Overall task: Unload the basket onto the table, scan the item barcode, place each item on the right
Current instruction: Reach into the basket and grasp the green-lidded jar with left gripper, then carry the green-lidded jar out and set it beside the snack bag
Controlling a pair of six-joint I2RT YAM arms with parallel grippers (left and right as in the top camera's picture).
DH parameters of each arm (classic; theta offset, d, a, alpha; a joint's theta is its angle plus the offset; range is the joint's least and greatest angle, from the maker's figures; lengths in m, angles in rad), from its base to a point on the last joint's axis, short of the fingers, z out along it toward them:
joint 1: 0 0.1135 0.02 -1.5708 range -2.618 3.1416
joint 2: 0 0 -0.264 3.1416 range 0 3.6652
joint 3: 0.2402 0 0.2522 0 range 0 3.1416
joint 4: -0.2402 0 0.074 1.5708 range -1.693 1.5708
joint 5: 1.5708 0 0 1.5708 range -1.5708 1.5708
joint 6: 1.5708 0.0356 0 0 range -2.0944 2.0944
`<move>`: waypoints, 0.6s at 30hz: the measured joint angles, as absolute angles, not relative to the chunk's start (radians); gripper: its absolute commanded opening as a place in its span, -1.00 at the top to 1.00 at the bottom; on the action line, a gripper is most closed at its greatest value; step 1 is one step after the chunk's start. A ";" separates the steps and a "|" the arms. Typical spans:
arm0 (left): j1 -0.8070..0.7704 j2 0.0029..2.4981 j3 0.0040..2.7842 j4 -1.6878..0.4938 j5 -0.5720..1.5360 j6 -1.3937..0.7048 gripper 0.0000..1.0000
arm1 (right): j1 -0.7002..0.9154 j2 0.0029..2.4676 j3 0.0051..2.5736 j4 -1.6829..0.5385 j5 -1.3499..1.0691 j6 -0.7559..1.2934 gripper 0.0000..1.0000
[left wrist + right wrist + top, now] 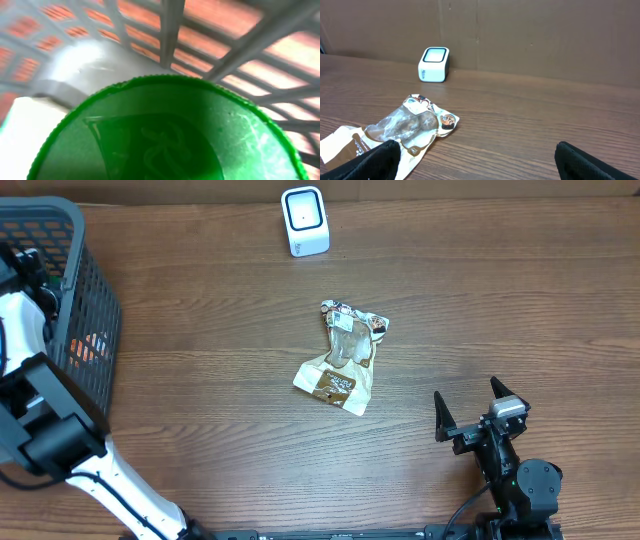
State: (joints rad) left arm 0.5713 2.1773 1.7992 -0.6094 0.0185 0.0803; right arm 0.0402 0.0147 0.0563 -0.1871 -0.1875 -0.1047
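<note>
Green ribbed lid [165, 135], count one, fills the lower left wrist view, right up against the left gripper [25, 270]. Neither finger shows there, and overhead the gripper's end sits down inside the basket [95, 290], so I cannot tell whether its jaws are wide, narrow or closed on the lid. Just beyond the lid: grey bars of that one mesh basket, orange showing through the gaps. A white surface, unidentified, lies just left of the lid. Right gripper [477, 145]: two black fingers [372, 160] spread wide, nothing between them. Ahead of these jaws and to their left, near but apart, is one snack pouch [405, 130], clear and brown, lying flat on the wood table [520, 300]. Its long axis runs away from the right jaws toward the scanner [304, 221], slightly slanted. The brown-and-cream end is nearer the jaws. The printed end points at the scanner and carries a small white label, too small to read. Scanner: count one, white, well beyond the pouch on the same ahead-left line, its framed face showing from above. The basket stands far to the left of the right jaws. Arms: two.
</note>
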 measured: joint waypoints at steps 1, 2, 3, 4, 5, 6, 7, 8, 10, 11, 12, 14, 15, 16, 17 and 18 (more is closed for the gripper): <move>0.571 2.158 1.799 -0.619 0.019 0.075 0.56 | 0.040 0.015 0.056 -0.187 -0.187 -0.105 -1.00; 0.571 2.132 1.799 -0.631 0.018 0.067 0.57 | 0.040 0.015 0.056 -0.188 -0.187 -0.104 -1.00; 0.571 2.101 1.799 -0.646 0.018 0.056 0.57 | 0.040 0.015 0.056 -0.187 -0.187 -0.105 -1.00; 0.571 2.073 1.799 -0.660 0.018 0.046 0.56 | 0.040 0.015 0.056 -0.188 -0.187 -0.105 -1.00; 0.571 2.040 1.799 -0.674 0.018 0.031 0.56 | 0.040 0.015 0.056 -0.187 -0.187 -0.105 -1.00; 0.571 2.009 1.799 -0.681 0.018 0.019 0.56 | 0.040 0.015 0.056 -0.188 -0.187 -0.105 -1.00; 0.571 1.987 1.799 -0.685 0.018 0.006 0.55 | 0.040 0.015 0.056 -0.188 -0.187 -0.105 -1.00; 0.571 1.959 1.799 -0.689 0.018 -0.008 0.55 | 0.040 0.015 0.056 -0.188 -0.187 -0.105 -1.00; 0.571 1.912 1.799 -0.693 0.019 -0.039 0.54 | 0.040 0.015 0.056 -0.187 -0.187 -0.105 -1.00; 0.571 1.895 1.799 -0.696 0.018 -0.052 0.54 | 0.040 0.015 0.056 -0.187 -0.187 -0.105 -0.99; 0.571 1.874 1.799 -0.701 0.018 -0.066 0.54 | 0.040 0.015 0.056 -0.187 -0.187 -0.105 -1.00; 0.571 1.832 1.799 -0.721 0.020 -0.089 0.54 | 0.040 0.015 0.056 -0.188 -0.187 -0.105 -1.00; 0.571 1.806 1.798 -0.731 0.022 -0.101 0.54 | 0.040 0.015 0.056 -0.187 -0.187 -0.105 -1.00; 0.571 1.787 1.798 -0.737 0.025 -0.107 0.54 | 0.040 0.015 0.056 -0.188 -0.187 -0.105 -1.00; 0.571 1.760 1.798 -0.744 0.030 -0.113 0.54 | 0.040 0.015 0.056 -0.187 -0.187 -0.105 -1.00; 0.571 1.735 1.798 -0.749 0.034 -0.118 0.54 | 0.040 0.015 0.056 -0.187 -0.187 -0.105 -1.00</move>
State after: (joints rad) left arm 0.5713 1.7348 1.7981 -0.7490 0.0341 -0.1181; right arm 0.0402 0.0147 0.0563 -0.1875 -0.1871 -0.1047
